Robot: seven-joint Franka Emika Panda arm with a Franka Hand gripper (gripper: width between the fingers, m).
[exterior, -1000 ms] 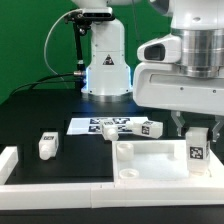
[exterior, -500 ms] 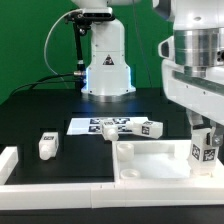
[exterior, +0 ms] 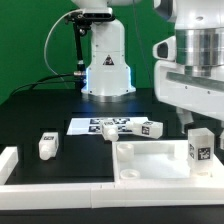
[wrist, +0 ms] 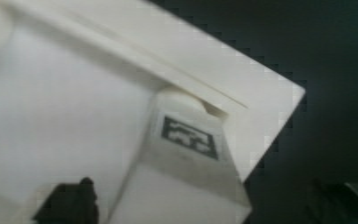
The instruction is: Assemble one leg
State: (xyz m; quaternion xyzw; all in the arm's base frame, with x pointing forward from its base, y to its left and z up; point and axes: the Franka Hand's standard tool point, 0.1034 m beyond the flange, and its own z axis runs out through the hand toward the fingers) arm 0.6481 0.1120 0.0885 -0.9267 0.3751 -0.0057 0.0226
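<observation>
leg, small white plastic tagged peg (exterior: 200,147), stands free at a corner of the white square tray-like tabletop (exterior: 150,162); your gripper (wrist: 211,205) has opened around it, jaws apart, so it's probably seated.

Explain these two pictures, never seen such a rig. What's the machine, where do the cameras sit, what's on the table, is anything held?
The machine is a Franka Panda robot arm that puts furniture together. The exterior view comes from a camera standing off the arm. The wrist view comes from a camera on its wrist, looking past the end effector.

On the black table lies a white tabletop. An upright leg stands at its corner, right under the end effector. A loose leg sits at the exterior view's left, and another leg lies beside the marker board.

In the wrist view the dark fingers stand clear on either side of the upright leg, so the end effector looks open and holds nothing.
</observation>
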